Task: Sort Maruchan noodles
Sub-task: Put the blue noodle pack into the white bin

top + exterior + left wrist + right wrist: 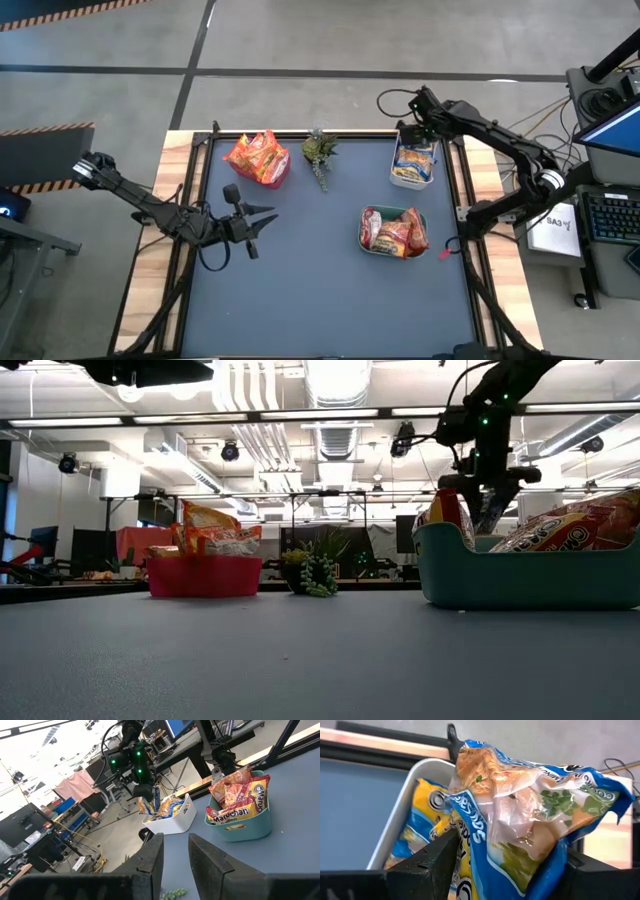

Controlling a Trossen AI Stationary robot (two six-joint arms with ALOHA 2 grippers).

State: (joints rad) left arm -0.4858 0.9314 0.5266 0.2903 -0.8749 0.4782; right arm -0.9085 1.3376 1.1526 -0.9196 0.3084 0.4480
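**Right claw over the white bin with a blue-and-yellow packet**

The right claw [415,135] is up at the far right corner of the dark surface [320,280], hanging just above the white bin [412,178]. Its wrist view shows it half open around a yellow-and-blue noodle packet [530,815], one dark finger [427,862] on each side of the crinkly plastic, the packet standing on end above the bin. More yellow-and-blue packets [420,827] lie inside the bin beneath it.

Nearer the middle right sits the teal bin [368,240], stuffed with red packets [398,233] that poke above its rim; in the low view they lean out over the teal wall. Across at the far left is the red bin [203,576], piled with orange packets [258,157]. Between the red bin and the white one stands a small green plant [320,153], apart from both.

The left claw [262,222] waits high over the left side of the surface, well clear of all three bins. Its fingers [150,857] stand apart with nothing between them, pointing across toward the teal and white bins.

No loose packets show on the open surface.
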